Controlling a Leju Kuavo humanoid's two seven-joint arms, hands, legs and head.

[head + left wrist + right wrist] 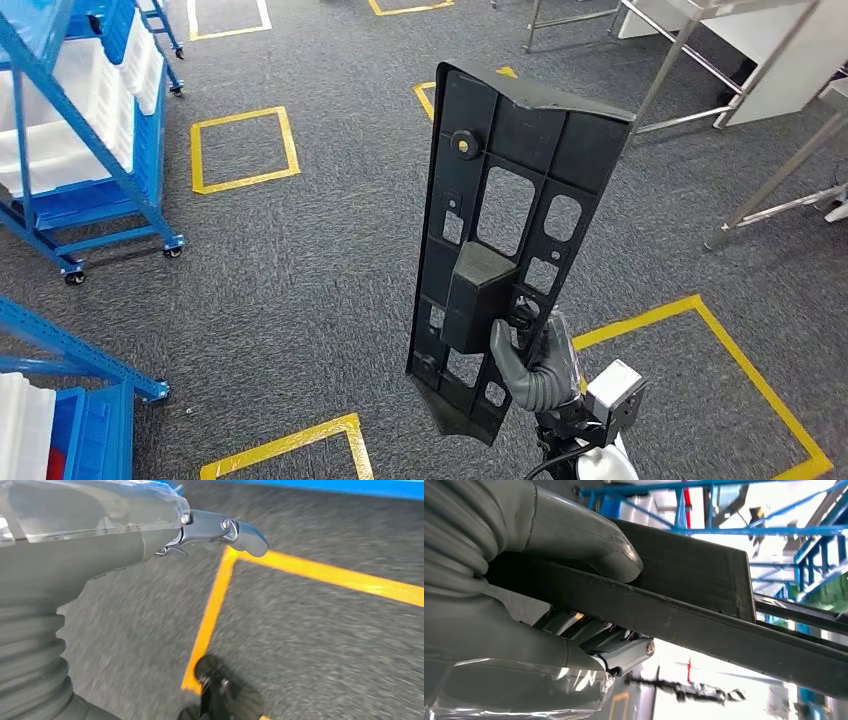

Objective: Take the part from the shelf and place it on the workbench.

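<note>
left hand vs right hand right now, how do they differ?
The right hand grips the black part and holds it upright over the carpet; the left hand holds nothing. The right hand's thumb presses on the part; the left hand's fingers touch nothing. Both have grey ribbed covers.

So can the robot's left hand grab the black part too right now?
Probably not yet. The left hand hangs low over the carpet, while the black part stands upright in the right hand.
</note>
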